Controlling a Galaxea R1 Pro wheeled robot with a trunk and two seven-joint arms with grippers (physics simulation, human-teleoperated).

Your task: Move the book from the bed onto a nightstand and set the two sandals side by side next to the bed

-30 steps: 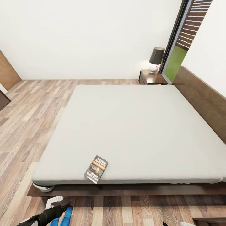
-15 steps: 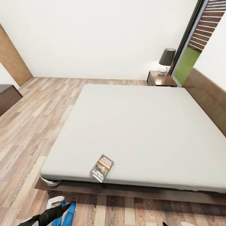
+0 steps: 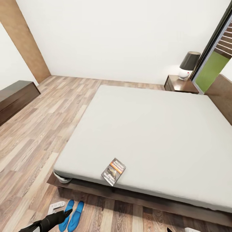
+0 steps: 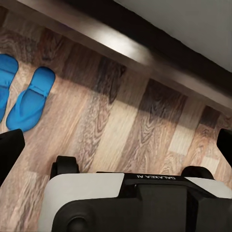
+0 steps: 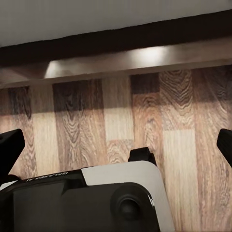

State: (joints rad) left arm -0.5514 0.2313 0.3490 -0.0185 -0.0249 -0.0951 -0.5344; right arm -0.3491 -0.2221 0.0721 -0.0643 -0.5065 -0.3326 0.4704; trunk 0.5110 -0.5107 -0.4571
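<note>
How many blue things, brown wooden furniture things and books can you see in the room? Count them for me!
Blue sandals: 2
Books: 1
Brown wooden furniture: 3, the bed, the nightstand and the long bench
Total: 6

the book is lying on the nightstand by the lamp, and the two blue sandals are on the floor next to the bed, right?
Not quite. The book is lying on the bed, close to the mattress's near edge, not on the nightstand, which holds just the lamp. The head view shows this. The two sandals are indeed on the floor next to the bed.
</note>
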